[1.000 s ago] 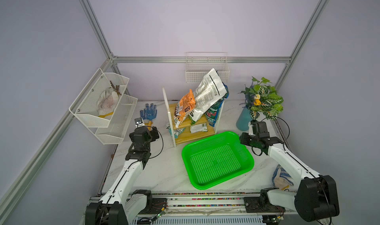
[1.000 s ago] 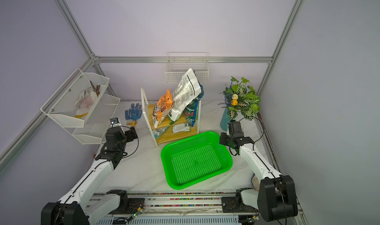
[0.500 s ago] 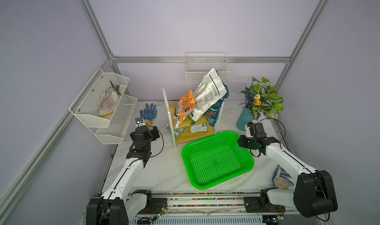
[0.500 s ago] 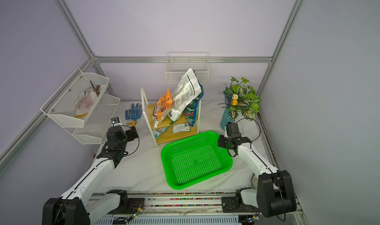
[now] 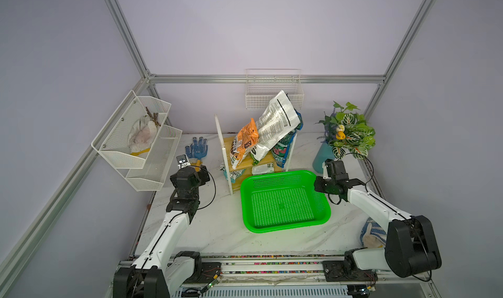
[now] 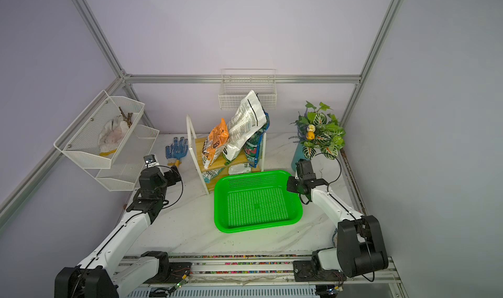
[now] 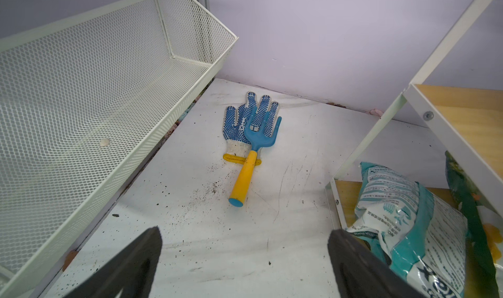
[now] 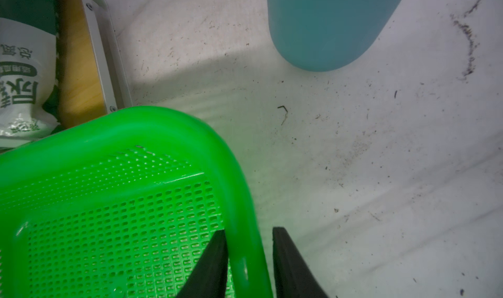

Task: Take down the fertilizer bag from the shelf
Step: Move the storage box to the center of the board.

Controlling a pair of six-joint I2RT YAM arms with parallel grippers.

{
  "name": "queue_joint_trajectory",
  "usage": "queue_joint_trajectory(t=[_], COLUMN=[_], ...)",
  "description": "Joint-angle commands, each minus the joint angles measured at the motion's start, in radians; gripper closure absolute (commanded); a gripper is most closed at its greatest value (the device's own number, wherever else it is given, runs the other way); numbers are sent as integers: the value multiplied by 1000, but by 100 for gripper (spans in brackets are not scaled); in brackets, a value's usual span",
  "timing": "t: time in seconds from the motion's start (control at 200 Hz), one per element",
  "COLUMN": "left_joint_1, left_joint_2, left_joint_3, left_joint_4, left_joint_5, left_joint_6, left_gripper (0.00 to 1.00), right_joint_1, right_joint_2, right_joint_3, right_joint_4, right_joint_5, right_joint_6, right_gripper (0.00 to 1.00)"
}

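My right pincer (image 8: pixel 248 230) is straddling the rim of the green basket (image 8: pixel 236 190), one finger inside the wall and one outside. The outer finger is showing a sliver of daylight, so I am reading it as narrowly open and not yet clamped. Beyond that rim the speckled counter (image 8: pixel 381 174) is running out to the blue vase (image 8: pixel 326 24), and the shelf (image 5: pixel 223 152) is standing just past the basket's far corner. My left pincer (image 7: pixel 245 269) is gaping wide and carrying nothing. It is hovering well above the counter beside the shelf's white end frame and pointing at the dotted glove (image 7: pixel 239 119) and the hand rake (image 7: pixel 242 174), with a teal-and-white bag (image 7: pixel 402 228) on the lower board just beside one finger. The fertilizer bag (image 5: pixel 275 125), which I am taking to be the tall white printed one since I cannot read the labels, is sitting on the upper board. It is leaning against an orange bag (image 5: pixel 245 144) and a dark floral bag (image 5: pixel 283 149). In both top views its long axis is slanting, the foot near the middle of the board and the head tipping toward the back wall on my right arm's side. So it is lying above and behind both pincers. My right one is looking slightly nearer, but it is busy at the basket, while my left is free and would be reaching up and across the end frame.
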Motion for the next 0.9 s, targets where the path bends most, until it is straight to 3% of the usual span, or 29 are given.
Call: queue_joint_trajectory(t=[0.0,0.085,0.215,0.36,0.38,0.655,0.895], left_joint_1=[-1,-1,-2,-2,-2,-15,-76], left_joint_2=[-21,-33,-70,-104,-106,-70,-74], left_joint_3=[-45,-44,-20,57,74,302,396], left_joint_4=[20,7,-58,-153,-169,-333,-357], left_joint_5=[-24,-22,22,54,65,208,210], left_joint_6=[-6,-5,10,31,38,16,-5], left_gripper=[0,0,0,0,0,0,0], right_joint_1=[-1,-2,-1,0,1,17,62], right_joint_2=[48,64,3,-89,-100,-223,-282], right_joint_3=[52,83,93,105,110,149,230], right_joint_4=[1,-23,-31,-75,-85,-209,-224], right_joint_5=[97,110,81,42,39,-85,-292], right_joint_6=[-46,-49,-39,-41,-40,-16,28], right_gripper=[67,60,41,36,30,29,30])
